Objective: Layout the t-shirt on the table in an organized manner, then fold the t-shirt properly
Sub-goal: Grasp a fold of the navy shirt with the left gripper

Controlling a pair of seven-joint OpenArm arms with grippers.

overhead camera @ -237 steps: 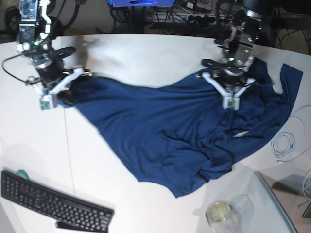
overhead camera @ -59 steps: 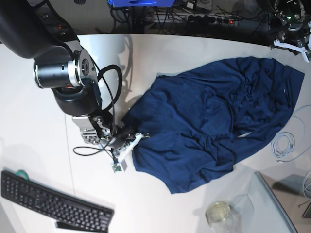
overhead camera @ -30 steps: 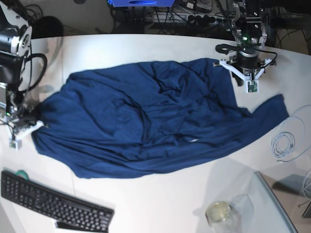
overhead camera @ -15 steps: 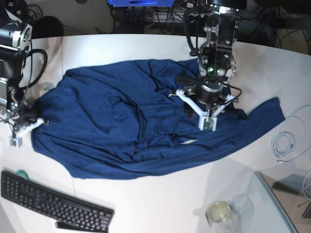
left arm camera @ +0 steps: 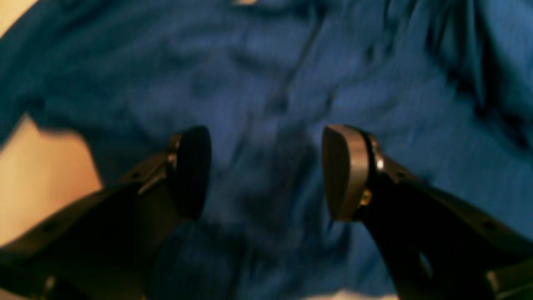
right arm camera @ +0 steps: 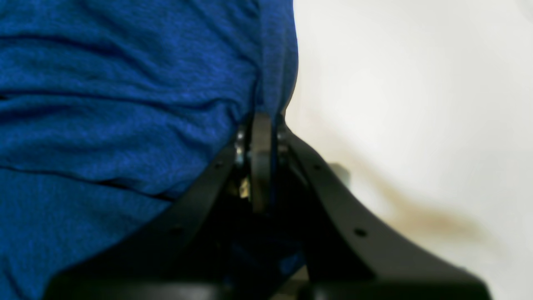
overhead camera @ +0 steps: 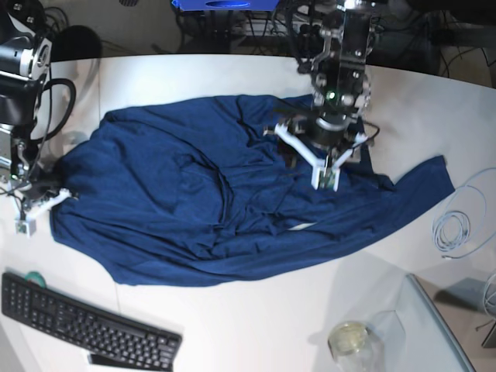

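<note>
Shifted slightly back over the t-shirt [overhead camera: 209, 194] since half a second ago: left gripper [left arm camera: 266, 173], jaws parted wide, empty (likely hunting a new edge). Pinched tight on the hem at the shirt's far corner: right gripper [right arm camera: 261, 166], probably anchoring. Spread rumpled across the table [overhead camera: 232, 325], not yet flat.

**Even overhead light, soft wrist views**

Bright and evenly lit from above in the base view; soft shadows under the t-shirt [overhead camera: 217, 194] on the white surface [overhead camera: 232, 325]. Slight bowing at the frame edges. Dim, warm-tinted and motion-blurred through the left wrist. Sharper fabric weave through the right wrist, background washed out and defocused.
</note>
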